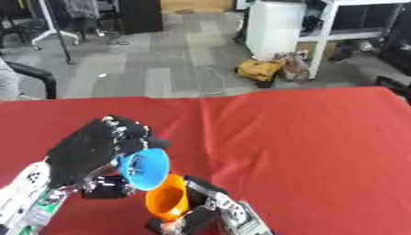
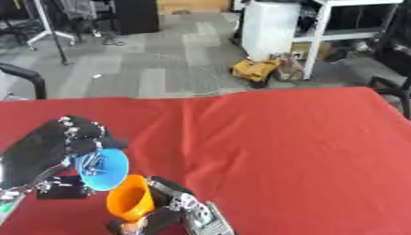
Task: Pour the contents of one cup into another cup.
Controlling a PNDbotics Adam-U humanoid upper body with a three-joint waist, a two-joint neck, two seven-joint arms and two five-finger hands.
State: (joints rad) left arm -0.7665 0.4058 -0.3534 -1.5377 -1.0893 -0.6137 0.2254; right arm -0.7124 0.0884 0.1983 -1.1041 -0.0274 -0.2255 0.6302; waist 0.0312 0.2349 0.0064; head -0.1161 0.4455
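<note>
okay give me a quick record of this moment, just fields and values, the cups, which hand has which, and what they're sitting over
surface: table with red cloth
blue cup: tilted on its side, mouth facing the camera and down toward the orange cup
orange cup: just below the blue cup, tilted, rims close together
left hand: curled round the blue cup
right hand: low in the view, holding the orange cup
contents: small dark bits show inside the blue cup
pour stage: blue cup tipped over the orange cup's mouth

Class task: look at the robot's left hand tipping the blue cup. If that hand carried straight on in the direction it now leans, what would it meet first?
Most likely the orange cup, held by the right hand. The left hand tilts the blue cup toward it; their rims look nearly touching, though depth is unclear.
</note>
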